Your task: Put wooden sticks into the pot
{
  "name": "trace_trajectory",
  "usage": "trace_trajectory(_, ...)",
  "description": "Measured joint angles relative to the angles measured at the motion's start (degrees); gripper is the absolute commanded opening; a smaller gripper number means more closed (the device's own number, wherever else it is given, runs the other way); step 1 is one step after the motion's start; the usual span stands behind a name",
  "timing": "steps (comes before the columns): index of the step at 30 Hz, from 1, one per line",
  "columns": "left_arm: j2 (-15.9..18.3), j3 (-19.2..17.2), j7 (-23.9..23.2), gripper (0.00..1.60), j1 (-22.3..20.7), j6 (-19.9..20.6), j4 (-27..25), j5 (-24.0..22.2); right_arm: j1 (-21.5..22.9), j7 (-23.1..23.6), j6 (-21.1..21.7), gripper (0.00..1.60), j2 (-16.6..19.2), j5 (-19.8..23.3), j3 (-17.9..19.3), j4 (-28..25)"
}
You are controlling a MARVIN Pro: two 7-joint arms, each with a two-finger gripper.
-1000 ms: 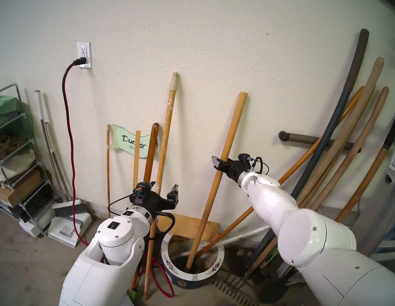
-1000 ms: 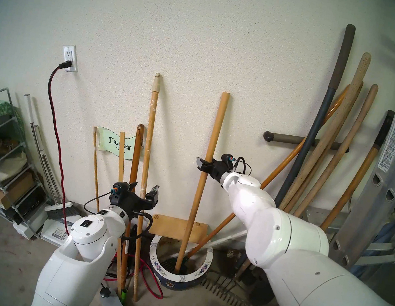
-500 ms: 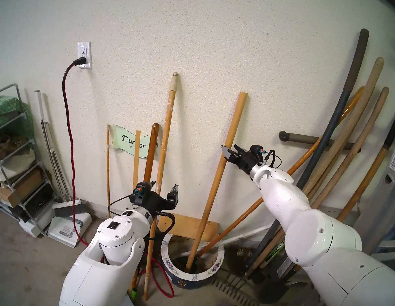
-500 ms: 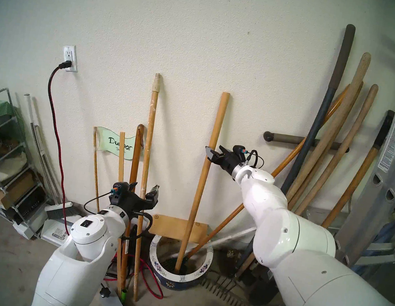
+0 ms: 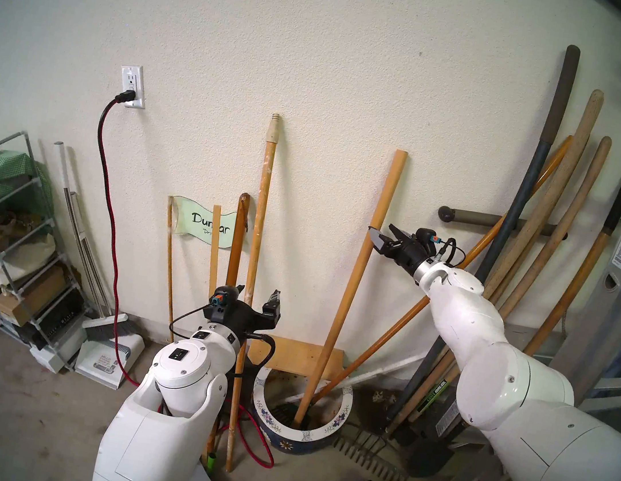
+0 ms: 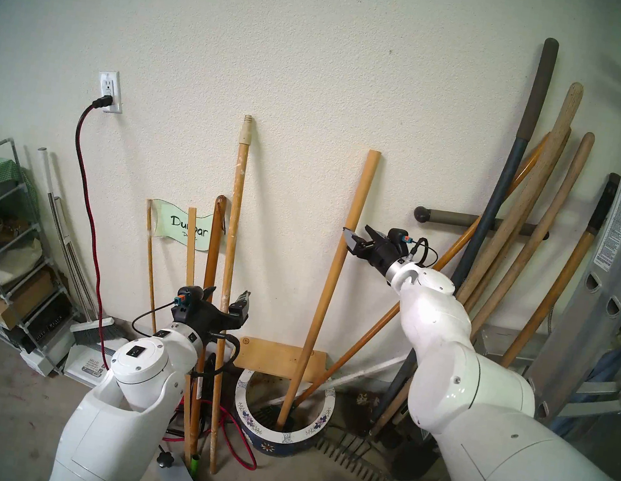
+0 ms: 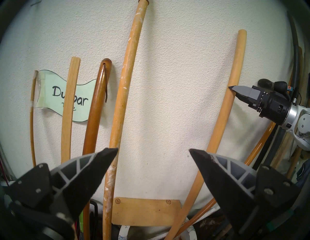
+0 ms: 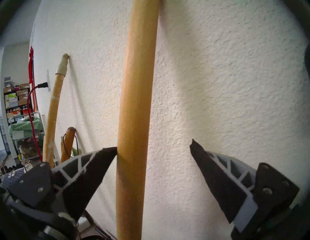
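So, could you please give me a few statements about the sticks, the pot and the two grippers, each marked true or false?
1. The plain stick stands with its lower end inside the pot. True.
2. The right gripper is clamped shut on the plain stick. False: its jaws are open, with one finger touching the stick's side.
3. The paint-flecked stick with the beige threaded tip is in the pot. False: its foot rests on the floor to the left of the pot.
4. The left gripper is open with the paint-flecked stick between its jaws. True.
5. The pot lies tipped on its side. False: it stands upright.
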Motion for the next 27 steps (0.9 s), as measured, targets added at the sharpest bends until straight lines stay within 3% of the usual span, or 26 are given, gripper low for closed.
trace_trajectory(5,0.0,0.0,0.0,1.6,0.0,0.0,0.0,0.0,-1.65,1.87,0.29,1.6,0.39,0.66,0.98,-3.13)
trace_trajectory(14,0.0,0.0,0.0,1.6,0.0,0.01,0.0,0.0,-4.75,7.39,3.77,1.6,-2.08,2.08,1.33,-9.34)
trace_trajectory(27,0.0,0.0,0.0,1.6,0.0,0.02,0.0,0.0,-9.21,9.3,8.79,1.6,-4.01,2.66,1.33,-20.31)
